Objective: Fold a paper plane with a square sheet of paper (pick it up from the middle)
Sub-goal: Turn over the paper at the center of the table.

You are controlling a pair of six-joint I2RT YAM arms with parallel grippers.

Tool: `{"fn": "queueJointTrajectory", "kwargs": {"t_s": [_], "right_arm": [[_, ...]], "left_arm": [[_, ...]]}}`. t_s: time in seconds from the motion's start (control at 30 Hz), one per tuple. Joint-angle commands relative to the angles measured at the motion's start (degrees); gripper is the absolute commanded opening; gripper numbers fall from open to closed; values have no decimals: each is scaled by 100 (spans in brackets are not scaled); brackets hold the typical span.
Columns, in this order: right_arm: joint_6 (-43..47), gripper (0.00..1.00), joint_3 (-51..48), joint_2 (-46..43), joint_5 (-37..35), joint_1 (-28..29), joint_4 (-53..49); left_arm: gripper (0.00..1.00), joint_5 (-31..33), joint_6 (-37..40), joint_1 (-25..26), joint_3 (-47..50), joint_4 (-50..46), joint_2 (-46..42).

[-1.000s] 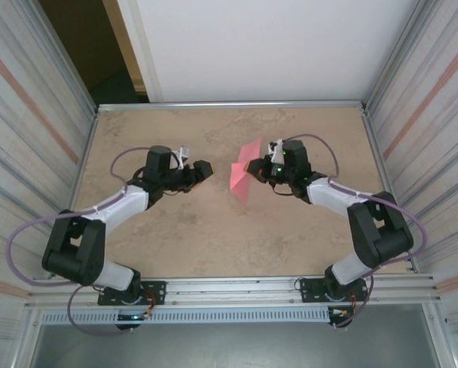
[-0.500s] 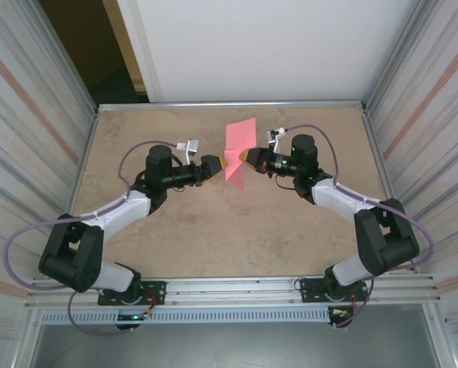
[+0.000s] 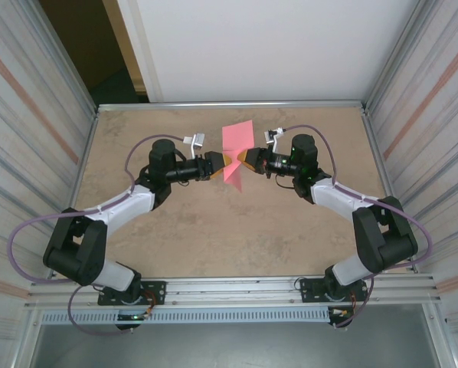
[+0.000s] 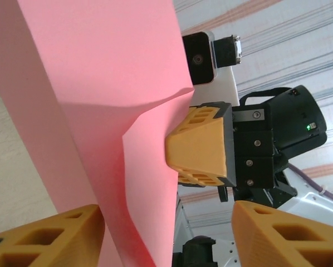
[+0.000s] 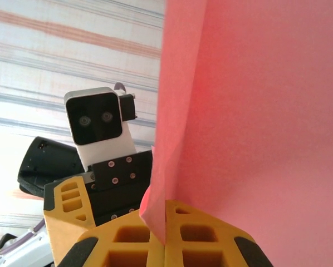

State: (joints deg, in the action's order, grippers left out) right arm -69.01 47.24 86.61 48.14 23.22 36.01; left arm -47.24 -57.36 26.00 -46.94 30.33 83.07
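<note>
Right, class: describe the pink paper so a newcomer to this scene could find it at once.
Over the tan table, look to the far middle, where the left arm and right arm nearly meet tip to tip. Held up between their orange jaws is the sheet of paper: thin, creased, the only pink thing there.

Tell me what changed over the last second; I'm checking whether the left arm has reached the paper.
The left claw moved right, up to the sheet of paper, and now straddles its edge, jaws apart, not yet gripping. The right claw shifted the sheet slightly left and away from the bases. Unchanged: the right claw's pinch on the sheet.
</note>
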Motion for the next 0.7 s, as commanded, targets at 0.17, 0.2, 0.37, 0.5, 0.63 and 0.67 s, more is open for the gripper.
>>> {"fn": "queueJointTrajectory", "kwargs": {"t_s": [0.17,0.2,0.37,0.5,0.63,0.67], "right_arm": [[-73,8,143,30,152,-30,33],[-44,9,145,23,143,-45,-11],[64,14,138,-40,125,-71,-210],[292,22,121,-133,67,-99,-495],[555,28,102,-281,-43,-168,-887],[606,30,86,-331,-80,-198,-1000]], "left_arm": [[45,-215,-93,19,-222,237,120],[43,-226,-95,17,-220,230,137],[31,-233,-99,10,-237,195,196],[20,-244,-78,-6,-255,185,252],[12,-228,14,-7,-282,90,288],[11,-216,43,-18,-285,51,280]]}}
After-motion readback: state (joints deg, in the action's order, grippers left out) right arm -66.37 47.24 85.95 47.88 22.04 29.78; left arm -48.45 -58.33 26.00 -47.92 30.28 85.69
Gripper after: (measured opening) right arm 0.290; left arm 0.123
